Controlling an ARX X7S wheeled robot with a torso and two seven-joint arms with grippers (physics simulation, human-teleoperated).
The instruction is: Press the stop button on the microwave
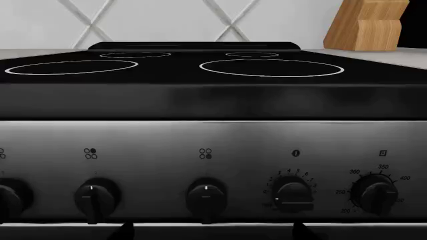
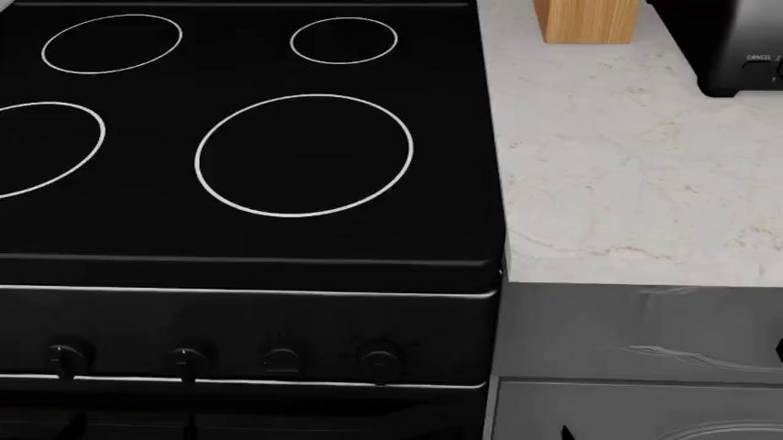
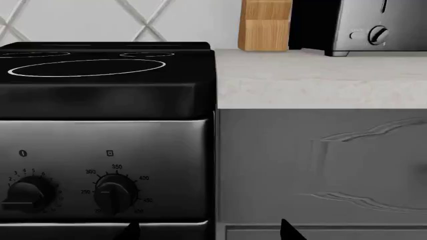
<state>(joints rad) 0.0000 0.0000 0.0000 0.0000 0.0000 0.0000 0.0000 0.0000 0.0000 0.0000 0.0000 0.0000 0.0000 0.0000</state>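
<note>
The microwave and its stop button are out of view in all three views. My left gripper is open; only its two dark fingertips show, spread wide in front of the black stove's knob panel. My right gripper is also open, with its fingertips spread across the seam between the stove front and the grey cabinet drawer. Neither gripper holds anything.
The black glass cooktop fills the left of the head view, with white marble counter to its right. A wooden knife block and a black toaster marked CANCEL stand at the counter's back. Stove knobs are close to the left gripper.
</note>
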